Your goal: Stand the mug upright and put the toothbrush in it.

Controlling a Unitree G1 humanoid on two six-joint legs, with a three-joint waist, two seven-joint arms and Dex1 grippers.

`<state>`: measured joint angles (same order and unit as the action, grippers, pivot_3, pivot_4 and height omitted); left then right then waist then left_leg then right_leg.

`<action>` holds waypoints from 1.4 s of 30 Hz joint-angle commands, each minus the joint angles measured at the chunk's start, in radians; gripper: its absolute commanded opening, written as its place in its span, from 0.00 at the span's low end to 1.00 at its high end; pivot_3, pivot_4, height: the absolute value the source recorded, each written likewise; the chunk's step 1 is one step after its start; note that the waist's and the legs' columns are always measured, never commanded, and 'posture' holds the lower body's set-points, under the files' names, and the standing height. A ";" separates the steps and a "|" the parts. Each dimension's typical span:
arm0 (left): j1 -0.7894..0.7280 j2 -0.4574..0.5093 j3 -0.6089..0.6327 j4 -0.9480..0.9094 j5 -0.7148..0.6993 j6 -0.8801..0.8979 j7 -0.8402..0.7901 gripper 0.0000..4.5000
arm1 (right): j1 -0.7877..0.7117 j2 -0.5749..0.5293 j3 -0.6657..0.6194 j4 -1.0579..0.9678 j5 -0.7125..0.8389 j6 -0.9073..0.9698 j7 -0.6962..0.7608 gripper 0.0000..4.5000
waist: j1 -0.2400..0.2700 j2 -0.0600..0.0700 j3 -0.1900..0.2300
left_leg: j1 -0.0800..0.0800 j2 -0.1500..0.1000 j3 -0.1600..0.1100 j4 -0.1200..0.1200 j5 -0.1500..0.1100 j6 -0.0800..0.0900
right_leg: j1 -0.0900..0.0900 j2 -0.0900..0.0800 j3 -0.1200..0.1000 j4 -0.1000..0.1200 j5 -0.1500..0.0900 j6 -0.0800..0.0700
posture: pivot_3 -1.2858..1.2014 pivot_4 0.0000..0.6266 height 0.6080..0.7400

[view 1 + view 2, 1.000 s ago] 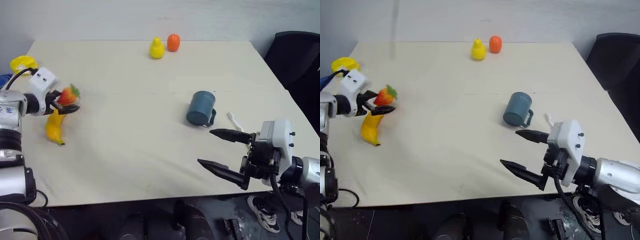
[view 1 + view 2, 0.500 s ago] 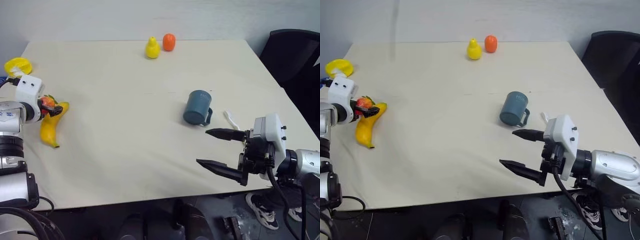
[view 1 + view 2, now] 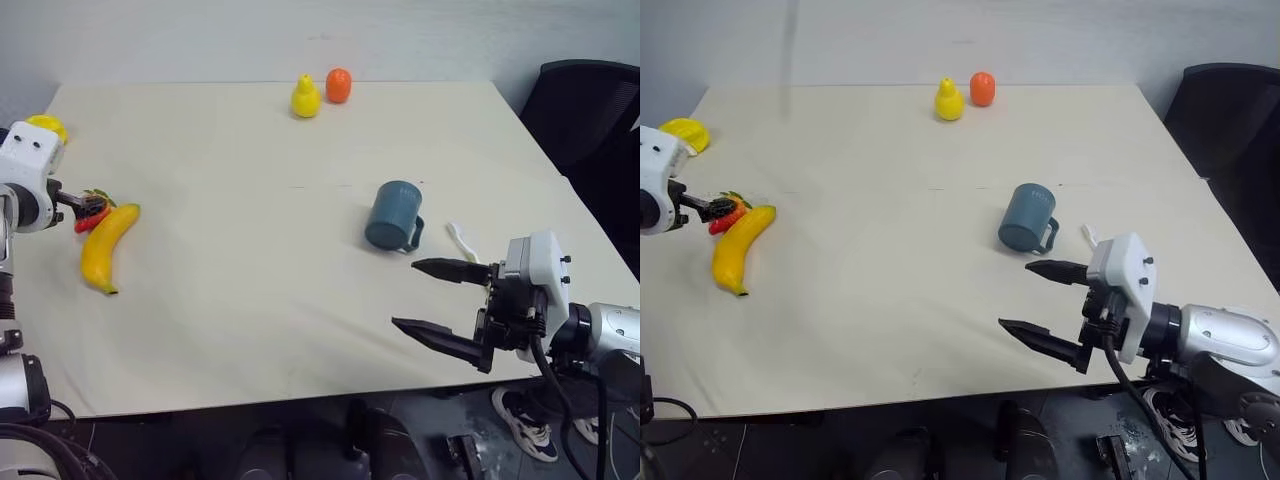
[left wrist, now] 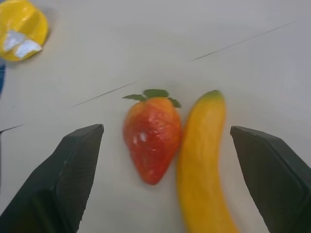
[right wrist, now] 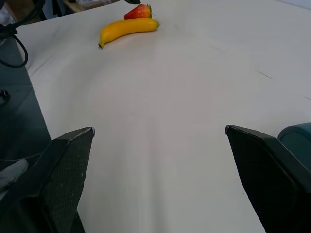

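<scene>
The dark slate-blue mug (image 3: 394, 215) lies tipped on the right half of the table, handle toward the near right; its edge also shows in the right wrist view as the mug (image 5: 297, 139). Just right of it lies the slim white toothbrush (image 3: 462, 240). My right gripper (image 3: 405, 294) hovers open and empty near the table's front edge, a short way in front of the mug. At the far left my left gripper (image 4: 166, 128) is open, its fingers on either side of a strawberry (image 4: 152, 138) that rests on the table against a banana (image 4: 204, 160).
A yellow pear (image 3: 305, 97) and an orange fruit (image 3: 338, 85) stand at the table's far edge. A yellow object (image 3: 45, 125) sits at the far left corner. A black chair (image 3: 590, 110) stands beside the table's right edge.
The strawberry, held in the air by my left gripper a second ago, now lies on the table beside the banana, and that gripper has drawn back left. The right gripper has kept still.
</scene>
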<state>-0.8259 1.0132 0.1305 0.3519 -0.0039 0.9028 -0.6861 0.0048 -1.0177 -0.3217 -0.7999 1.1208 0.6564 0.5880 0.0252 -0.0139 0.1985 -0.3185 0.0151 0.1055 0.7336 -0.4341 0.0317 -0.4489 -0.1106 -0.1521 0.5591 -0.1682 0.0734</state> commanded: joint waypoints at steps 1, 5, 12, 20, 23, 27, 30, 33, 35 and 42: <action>-0.023 -0.007 0.032 -0.215 -0.158 0.031 -0.153 0.98 | 0.006 0.005 -0.040 -0.005 -0.014 -0.002 0.010 1.00 | 0.000 0.000 0.000 | 0.000 0.000 0.000 0.000 0.000 0.000 | 0.000 0.000 0.000 0.000 0.000 0.000 | 0.52 0.24 1.00; -0.033 -0.078 0.054 -0.429 -0.398 0.062 -0.324 0.98 | 0.022 0.024 -0.063 0.024 -0.051 0.007 -0.054 1.00 | 0.000 0.001 0.000 | -0.001 0.000 0.000 0.000 0.000 0.000 | -0.001 -0.001 -0.001 0.000 0.000 -0.001 | 0.52 0.24 1.00; -0.042 -0.110 -0.119 -0.523 -0.524 -0.085 -0.607 0.98 | -0.137 0.144 -0.041 0.255 -0.059 0.146 -0.388 1.00 | -0.016 0.005 0.001 | 0.000 0.000 0.000 -0.002 0.002 -0.005 | 0.002 0.001 0.003 0.001 -0.001 -0.001 | 0.52 0.24 1.00; -0.125 -0.167 -0.234 -0.418 -0.469 -0.251 -0.701 1.00 | -0.459 0.355 0.068 0.634 -0.135 0.279 -0.530 0.64 | -0.028 0.010 0.002 | 0.001 0.001 0.003 -0.006 0.009 -0.013 | -0.007 0.003 0.015 0.015 -0.007 -0.012 | 0.52 0.24 1.00; -0.142 -0.183 -0.243 -0.397 -0.461 -0.269 -0.703 1.00 | -0.556 0.421 0.085 0.743 -0.174 0.296 -0.542 0.64 | -0.029 0.010 0.002 | -0.002 0.001 0.007 -0.008 0.010 -0.013 | -0.016 0.005 0.016 0.018 -0.007 -0.012 | 0.52 0.24 1.00; -0.148 -0.192 -0.254 -0.370 -0.440 -0.297 -0.702 1.00 | -0.650 0.488 0.110 0.862 -0.233 0.304 -0.520 0.64 | -0.030 0.010 0.003 | -0.001 0.002 0.010 -0.011 0.010 -0.012 | -0.016 0.006 0.016 0.017 -0.007 -0.012 | 0.52 0.24 1.00; -0.143 -0.198 -0.256 -0.370 -0.431 -0.309 -0.698 1.00 | -0.710 0.528 0.124 0.953 -0.285 0.297 -0.506 0.64 | -0.032 0.010 0.003 | -0.001 0.002 0.011 -0.011 0.010 -0.012 | -0.016 0.006 0.016 0.017 -0.007 -0.012 | 0.52 0.24 1.00; -0.140 -0.205 -0.254 -0.381 -0.431 -0.310 -0.692 1.00 | -0.745 0.545 0.157 1.020 -0.357 0.288 -0.471 0.64 | -0.029 0.011 0.003 | -0.001 0.003 0.010 -0.011 0.010 -0.012 | -0.016 0.006 0.016 0.017 -0.007 -0.012 | 0.52 0.24 1.00; -0.138 -0.210 -0.252 -0.388 -0.432 -0.308 -0.689 1.00 | -0.760 0.557 0.175 1.059 -0.396 0.280 -0.448 0.64 | -0.030 0.011 0.003 | -0.001 0.003 0.010 -0.011 0.010 -0.012 | -0.017 0.006 0.016 0.017 -0.007 -0.012 | 0.52 0.24 1.00; -0.141 -0.221 -0.254 -0.383 -0.424 -0.299 -0.667 1.00 | -0.788 0.600 0.207 1.122 -0.485 0.280 -0.373 0.64 | -0.042 0.011 0.002 | -0.001 0.003 0.011 -0.012 0.010 -0.012 | -0.017 0.007 0.016 0.017 -0.007 -0.012 | 0.52 0.24 1.00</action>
<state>-0.9517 0.7927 -0.1370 -0.0075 -0.4279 0.6033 -1.3624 -0.7756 -0.4253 -0.1243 0.3241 0.6497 0.9368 0.1888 -0.0164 -0.0030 0.2010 -0.3193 0.0190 0.1167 0.7218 -0.4241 0.0191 -0.4656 -0.1032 -0.1357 0.5760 -0.1751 0.0614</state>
